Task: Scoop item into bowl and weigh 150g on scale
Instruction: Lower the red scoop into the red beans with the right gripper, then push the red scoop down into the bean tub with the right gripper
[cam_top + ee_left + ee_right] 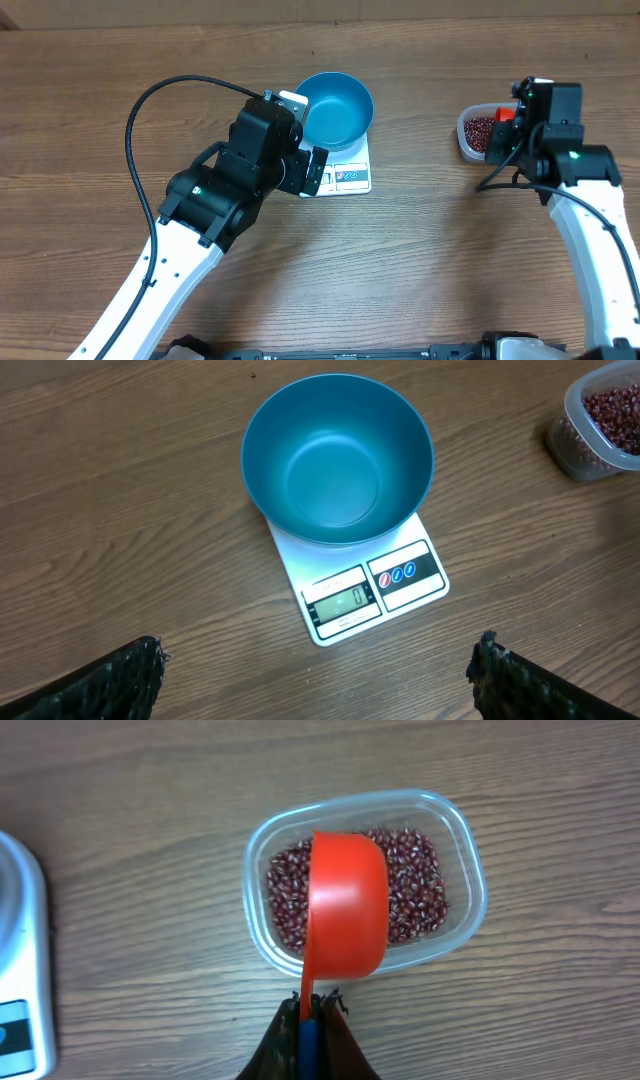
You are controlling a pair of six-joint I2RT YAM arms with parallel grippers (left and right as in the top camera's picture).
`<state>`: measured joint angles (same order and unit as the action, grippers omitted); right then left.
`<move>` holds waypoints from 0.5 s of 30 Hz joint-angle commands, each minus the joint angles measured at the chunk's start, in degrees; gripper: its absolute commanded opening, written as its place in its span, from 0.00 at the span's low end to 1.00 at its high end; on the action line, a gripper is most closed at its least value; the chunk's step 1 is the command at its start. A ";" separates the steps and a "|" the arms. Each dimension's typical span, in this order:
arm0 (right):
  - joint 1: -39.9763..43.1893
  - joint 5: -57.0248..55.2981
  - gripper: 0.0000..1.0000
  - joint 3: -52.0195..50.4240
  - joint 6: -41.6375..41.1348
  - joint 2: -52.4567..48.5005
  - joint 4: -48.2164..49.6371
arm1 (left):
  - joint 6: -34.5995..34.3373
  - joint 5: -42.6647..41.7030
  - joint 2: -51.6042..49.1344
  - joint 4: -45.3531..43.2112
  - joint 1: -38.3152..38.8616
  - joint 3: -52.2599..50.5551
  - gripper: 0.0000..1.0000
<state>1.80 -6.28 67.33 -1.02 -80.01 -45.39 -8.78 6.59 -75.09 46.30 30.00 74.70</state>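
Left claw [315,678] hangs wide open and empty over the worktop [120,510]; the blue bowl [338,460] sits empty on the scale [400,575] (display reading zero); further right, beans [420,890] lie in a clear tub [465,870]; right claw [310,1020] clamps an orange scoop [347,905] by its handle, cup over the beans.
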 commanded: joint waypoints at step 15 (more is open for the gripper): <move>11.23 11.43 0.04 9.16 0.94 -2.95 -7.78 | 1.05 -0.48 0.83 -0.04 -0.09 1.18 1.00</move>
<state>11.79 -0.05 70.63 -0.89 -82.89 -51.16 -8.78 6.59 -75.09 46.30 30.00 74.70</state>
